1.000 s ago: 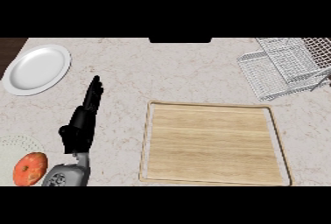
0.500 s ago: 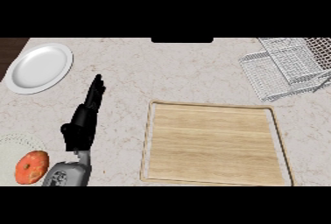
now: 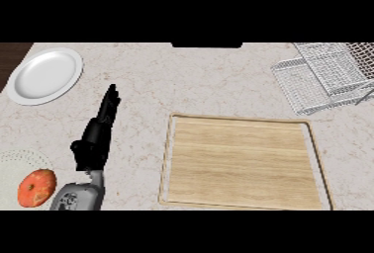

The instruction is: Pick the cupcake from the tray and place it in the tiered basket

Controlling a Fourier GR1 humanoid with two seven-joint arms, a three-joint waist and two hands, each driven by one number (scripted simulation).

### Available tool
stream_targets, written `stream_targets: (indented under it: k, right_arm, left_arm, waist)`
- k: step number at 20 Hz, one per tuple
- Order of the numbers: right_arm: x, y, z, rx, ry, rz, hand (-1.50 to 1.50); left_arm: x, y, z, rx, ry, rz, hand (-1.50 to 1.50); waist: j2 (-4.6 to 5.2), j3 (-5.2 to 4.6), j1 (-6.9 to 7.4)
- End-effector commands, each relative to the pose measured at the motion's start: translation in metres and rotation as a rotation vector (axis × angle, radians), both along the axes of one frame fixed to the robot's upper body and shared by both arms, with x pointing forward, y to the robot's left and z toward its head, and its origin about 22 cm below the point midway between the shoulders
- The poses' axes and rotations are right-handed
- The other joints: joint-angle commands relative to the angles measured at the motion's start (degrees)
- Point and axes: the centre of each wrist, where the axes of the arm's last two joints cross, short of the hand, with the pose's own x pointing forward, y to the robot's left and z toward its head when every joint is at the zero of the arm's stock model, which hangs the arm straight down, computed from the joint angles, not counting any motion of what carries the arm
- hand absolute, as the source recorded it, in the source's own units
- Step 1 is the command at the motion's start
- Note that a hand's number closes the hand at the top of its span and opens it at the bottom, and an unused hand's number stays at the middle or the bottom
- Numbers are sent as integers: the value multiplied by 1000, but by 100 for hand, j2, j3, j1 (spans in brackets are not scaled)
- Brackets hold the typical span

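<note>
Head view: left hand (image 3: 96, 136) (fingers straight) beside the wooden tray (image 3: 241, 163).

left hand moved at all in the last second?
No. The left hand sits in the same spot, between the white plate and the wooden tray.

Open counter (image 3: 194, 81) between left hand (image 3: 95, 134) and tray (image 3: 241, 168), tiered basket (image 3: 321, 79) at right, plate (image 3: 45, 75) at left

The left hand (image 3: 95, 134) sits at about 8 o'clock in the view, its fingers (image 3: 110, 101) straight and together, pointing between 12 and 1 o'clock. Its grey forearm (image 3: 75, 197) enters from the lower edge at 7 o'clock.
</note>
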Motion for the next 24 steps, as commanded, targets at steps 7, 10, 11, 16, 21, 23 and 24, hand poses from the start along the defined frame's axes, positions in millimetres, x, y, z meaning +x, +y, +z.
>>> stream_targets:
  k: [7, 10, 11, 16, 21, 23, 24]
  right_arm:
    - [44, -41, -16, -113, -21, -38, 150]
    - [59, -59, -43, -111, 10, -61, 150]
    - [73, -30, -43, -75, 64, -46, 150]
    - [73, -77, -51, 236, 59, -114, -150]
    - [65, -99, -60, 409, -24, -72, -150]
    - [68, -94, -56, 497, -99, -95, -150]
    - [65, -101, -45, 548, -154, -124, -150]
  left_arm:
    - [-3, -2, 4, 2, -5, 0, 0]
    - [1, -5, 5, 8, -6, 5, 0]
    - [-10, 3, 1, 6, 10, -5, 0]
    - [-13, 3, 15, -6, -12, -8, 0]
    - [-12, 0, -3, 6, -7, 1, 0]
    - [2, 3, 8, -21, 4, 4, 0]
    - [2, -5, 9, 8, -10, 0, 0]
  waist:
    - [4, 1, 19]
    - [15, 3, 35]
    - [3, 1, 52]
    - [16, 7, 125]
    - [6, 5, 21]
    - [3, 4, -7]
    - [16, 6, 16]
